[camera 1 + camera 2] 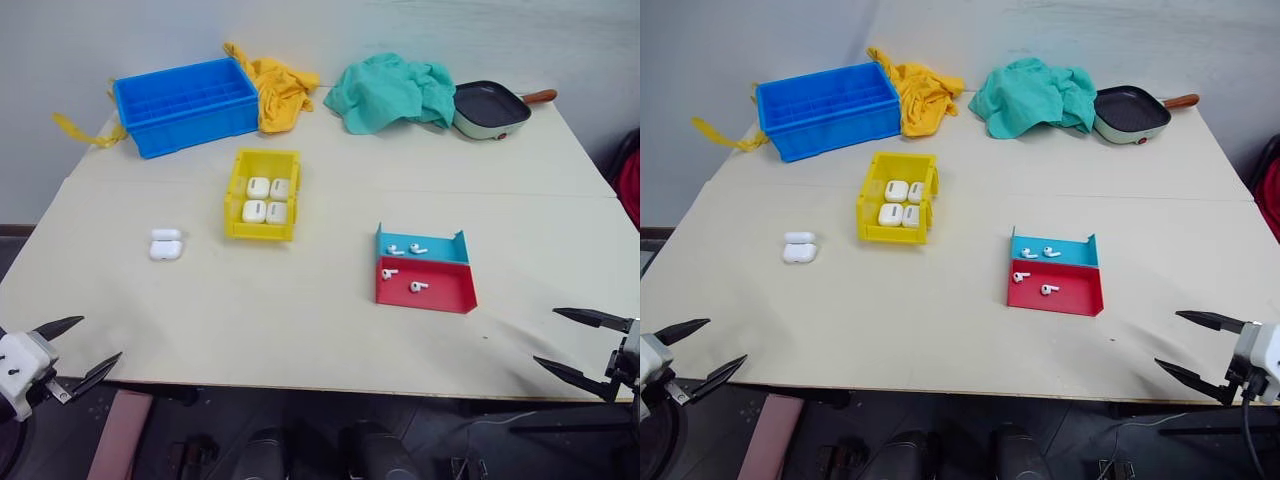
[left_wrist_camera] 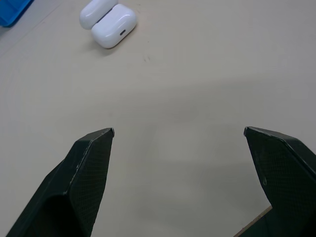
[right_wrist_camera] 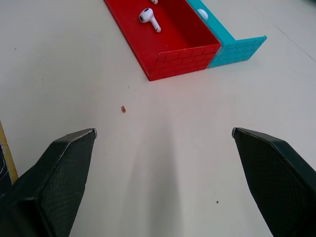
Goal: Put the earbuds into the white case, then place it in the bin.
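Note:
The white case (image 1: 165,245) lies with its lid open on the left part of the table, also seen ahead of the left wrist as the case (image 2: 108,24). Several earbuds (image 1: 418,287) rest in a red-and-blue tray (image 1: 445,295) right of centre; two earbuds show in its red half. The yellow bin (image 1: 268,157) stands mid-table with several shut white cases inside. My left gripper (image 1: 100,338) hovers open at the table's front left edge, short of the case. My right gripper (image 1: 545,336) is open at the front right edge, short of the tray.
A large blue crate (image 1: 185,105) stands at the back left with a yellow cloth (image 1: 280,90) beside it. A teal cloth (image 1: 390,90) and a small pan (image 1: 490,108) lie at the back right. The table's front edge runs just under both grippers.

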Controlling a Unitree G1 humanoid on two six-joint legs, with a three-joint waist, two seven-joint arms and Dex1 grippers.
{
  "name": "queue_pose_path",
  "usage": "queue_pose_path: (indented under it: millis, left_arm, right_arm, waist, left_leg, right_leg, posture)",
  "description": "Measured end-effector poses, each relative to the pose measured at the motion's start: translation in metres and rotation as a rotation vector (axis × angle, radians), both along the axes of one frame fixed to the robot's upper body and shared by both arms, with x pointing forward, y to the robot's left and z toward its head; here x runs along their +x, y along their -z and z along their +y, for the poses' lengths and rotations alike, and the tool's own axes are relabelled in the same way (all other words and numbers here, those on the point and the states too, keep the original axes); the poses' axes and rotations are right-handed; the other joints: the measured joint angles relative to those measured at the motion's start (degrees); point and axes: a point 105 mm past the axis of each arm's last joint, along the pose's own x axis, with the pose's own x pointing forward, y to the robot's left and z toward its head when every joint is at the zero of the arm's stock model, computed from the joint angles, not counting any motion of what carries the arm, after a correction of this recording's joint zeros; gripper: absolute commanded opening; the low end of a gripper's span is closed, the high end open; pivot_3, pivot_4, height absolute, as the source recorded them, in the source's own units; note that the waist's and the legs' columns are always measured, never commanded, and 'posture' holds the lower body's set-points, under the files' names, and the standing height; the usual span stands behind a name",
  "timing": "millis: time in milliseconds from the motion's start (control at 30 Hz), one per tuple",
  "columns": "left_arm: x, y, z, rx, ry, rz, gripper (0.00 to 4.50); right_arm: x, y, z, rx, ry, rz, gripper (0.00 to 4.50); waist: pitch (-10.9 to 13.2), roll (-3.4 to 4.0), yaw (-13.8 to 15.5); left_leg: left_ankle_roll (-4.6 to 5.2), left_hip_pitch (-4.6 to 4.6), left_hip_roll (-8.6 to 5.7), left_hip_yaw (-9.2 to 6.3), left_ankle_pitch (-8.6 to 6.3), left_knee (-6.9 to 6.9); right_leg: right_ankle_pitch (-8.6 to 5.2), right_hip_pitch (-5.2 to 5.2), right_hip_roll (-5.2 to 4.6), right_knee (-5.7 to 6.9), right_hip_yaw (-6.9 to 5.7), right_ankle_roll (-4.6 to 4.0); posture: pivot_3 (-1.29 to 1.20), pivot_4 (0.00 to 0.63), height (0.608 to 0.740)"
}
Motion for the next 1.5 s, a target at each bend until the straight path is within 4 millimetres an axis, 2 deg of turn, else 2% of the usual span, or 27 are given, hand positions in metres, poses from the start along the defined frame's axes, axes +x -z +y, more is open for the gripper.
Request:
queue_pose_path:
  millis: [233,400,467,533,600,667,767,833,933,1033,1133,1233,1300,1367,1500]
  left_arm:
    - [0.001,-0.002,0.001,-0.048,-0.017,-0.006,4.43]
    - [-0.002,-0.021,0.005,-0.205,-0.090,-0.031,4.43]
    - [-0.004,-0.026,0.010,-0.241,-0.158,-0.032,4.43]
    - [-0.009,-0.027,0.021,-0.255,-0.264,-0.045,4.43]
    - [-0.015,-0.023,0.032,-0.272,-0.369,-0.054,4.43]
    - [-0.021,-0.022,0.042,-0.292,-0.459,-0.058,4.43]
    - [-0.044,-0.021,0.070,-0.397,-0.709,-0.022,4.43]
    - [-0.060,-0.012,0.071,-0.423,-0.779,0.089,4.43]
    - [-0.059,-0.012,0.060,-0.439,-0.772,0.191,4.43]
    - [-0.039,-0.030,0.042,-0.458,-0.696,0.206,4.43]
    - [-0.004,-0.056,0.014,-0.410,-0.579,0.208,4.43]
    - [0.041,-0.084,-0.016,-0.381,-0.513,0.214,4.43]
    - [0.065,-0.096,-0.034,-0.391,-0.481,0.243,4.43]
    - [0.082,-0.097,-0.047,-0.382,-0.478,0.306,4.43]
    - [0.116,-0.089,-0.064,-0.327,-0.507,0.417,4.43]
  right_arm:
    - [0.004,-0.004,0.006,0.008,-0.011,-0.009,4.50]
    - [0.020,-0.026,0.037,0.176,-0.048,-0.134,4.50]
    - [0.024,-0.033,0.049,0.235,-0.061,-0.160,4.50]
    - [0.023,-0.041,0.069,0.303,-0.127,-0.204,4.50]
    - [0.020,-0.042,0.092,0.350,-0.206,-0.204,4.50]
    - [0.017,-0.041,0.105,0.383,-0.251,-0.190,4.50]
    - [0.019,-0.049,0.124,0.445,-0.322,-0.261,4.50]
    - [0.019,-0.050,0.131,0.458,-0.349,-0.302,4.50]
    - [0.021,-0.044,0.133,0.439,-0.359,-0.315,4.50]
    - [0.023,-0.039,0.130,0.434,-0.343,-0.305,4.50]
    - [0.027,-0.038,0.128,0.435,-0.334,-0.308,4.50]
    - [0.029,-0.038,0.128,0.432,-0.334,-0.308,4.50]
    - [0.029,-0.037,0.127,0.433,-0.331,-0.303,4.50]
    - [0.030,-0.036,0.128,0.434,-0.333,-0.299,4.50]
    - [0.033,-0.035,0.130,0.439,-0.337,-0.292,4.50]
  waist:
    - [0.0,0.00,-0.4]
    - [0.0,-0.03,-0.9]
    - [0.0,-0.02,-0.8]
    - [0.0,-0.03,-0.8]
    - [0.0,-0.03,-0.8]
    - [0.0,-0.04,-0.7]
    - [-0.1,-0.30,-0.8]
    - [-0.1,-0.33,-0.9]
    - [-0.1,-0.42,0.0]
    - [-0.1,-0.42,0.9]
    - [-0.1,-0.39,0.9]
    - [0.0,-0.33,0.8]
    - [0.0,-0.32,0.8]
    - [0.0,-0.32,0.2]
    - [0.0,-0.33,0.2]
  left_leg:
    - [-0.01,0.01,0.00,0.00,0.00,0.01]
    - [-0.05,0.00,0.02,-0.02,0.02,0.01]
    - [-0.05,0.01,0.01,-0.02,0.02,0.02]
    - [-0.07,0.01,0.02,-0.05,0.01,0.00]
    - [-0.08,-0.04,0.02,-0.05,0.00,0.00]
    - [-0.08,-0.06,0.01,-0.04,0.01,0.04]
    - [-0.08,-0.03,0.02,-0.07,0.01,0.04]
    - [-0.09,-0.04,0.00,-0.07,0.00,0.04]
    - [-0.11,-0.05,0.00,-0.13,0.01,0.08]
    - [-0.17,-0.05,0.00,-0.14,0.05,0.08]
    - [-0.20,-0.05,-0.01,-0.14,0.13,0.05]
    - [-0.25,-0.05,-0.01,-0.12,0.20,0.03]
    - [-0.27,-0.05,-0.02,-0.10,0.21,0.00]
    - [-0.68,-0.17,-0.01,-0.01,0.43,-0.01]
    - [-0.84,-0.31,0.04,-0.02,0.51,0.02]
  right_leg:
    - [0.00,-0.01,0.00,0.05,0.00,0.00]
    - [0.00,-0.05,0.02,0.21,-0.02,0.01]
    - [0.00,-0.07,0.01,0.25,-0.01,0.01]
    - [0.00,-0.09,0.03,0.28,-0.03,0.01]
    - [0.00,-0.15,0.03,0.29,-0.03,0.02]
    - [0.00,-0.16,0.01,0.30,-0.02,0.02]
    - [0.00,-0.16,0.02,0.36,-0.04,0.02]
    - [0.00,-0.16,-0.02,0.33,-0.03,0.02]
    - [0.00,-0.14,-0.02,0.34,-0.06,0.02]
    - [0.00,-0.12,-0.04,0.34,-0.07,0.00]
    - [0.00,-0.05,-0.09,0.31,-0.07,0.00]
    - [0.00,-0.06,-0.06,0.34,-0.08,0.00]
    - [0.02,-0.11,-0.07,0.43,-0.09,0.05]
    - [0.07,-0.37,-0.05,0.64,-0.07,0.14]
    - [0.09,-0.77,0.08,1.23,-0.07,0.20]
  posture:
    - [0.00,0.150,0.740]
    - [0.00,0.150,0.740]
    - [0.00,0.150,0.740]
    - [0.00,0.150,0.740]
    - [0.00,0.150,0.740]
    - [0.00,0.150,0.740]
    - [0.00,0.150,0.740]
    - [0.00,0.150,0.740]
    - [0.00,0.150,0.740]
    - [0.00,0.150,0.740]
    - [0.00,0.150,0.740]
    - [0.00,0.150,0.740]
    - [0.00,0.150,0.740]
    - [0.00,0.150,0.740]
    - [0.00,0.150,0.740]
